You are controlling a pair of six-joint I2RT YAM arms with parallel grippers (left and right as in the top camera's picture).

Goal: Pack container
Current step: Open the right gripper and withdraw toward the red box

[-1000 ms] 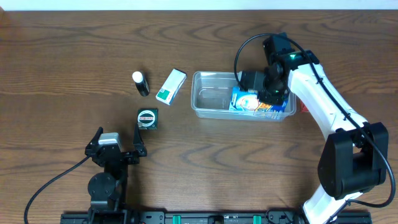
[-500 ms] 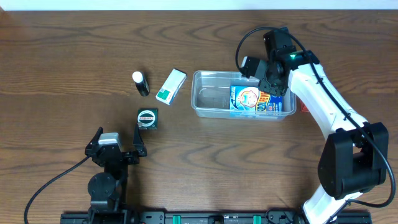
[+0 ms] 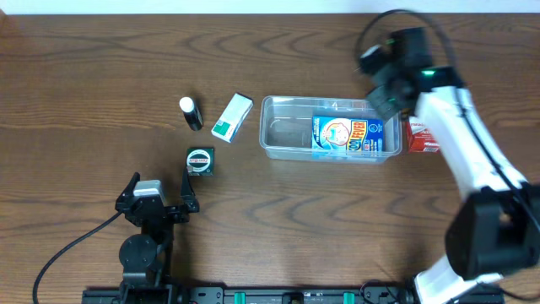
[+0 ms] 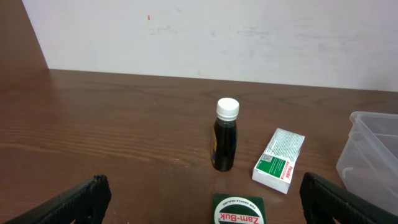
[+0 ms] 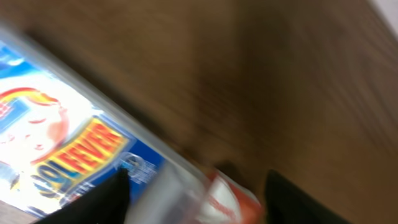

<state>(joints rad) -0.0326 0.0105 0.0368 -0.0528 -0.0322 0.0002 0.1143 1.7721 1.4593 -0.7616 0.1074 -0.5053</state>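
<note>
**Right gripper [image 5: 196,183] spread and empty by the container's right end**

The container [image 3: 270,127] lies mid-table [image 3: 84,84], with a blue box [image 3: 350,135] in its right half and a red box [image 3: 420,135] just outside. The left gripper [image 4: 204,186] rests spread, well apart.

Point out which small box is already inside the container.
The blue box, lying inside the container; the green-white box and red box lie outside.

I read the right arm [image 3: 464,139] as white links with black joints and a green lamp [image 3: 424,73]. The left arm [image 3: 143,245] is black, trailing a black cable [image 3: 67,247]. The left pincer [image 4: 204,185] has black fingers [image 4: 74,200].
</note>
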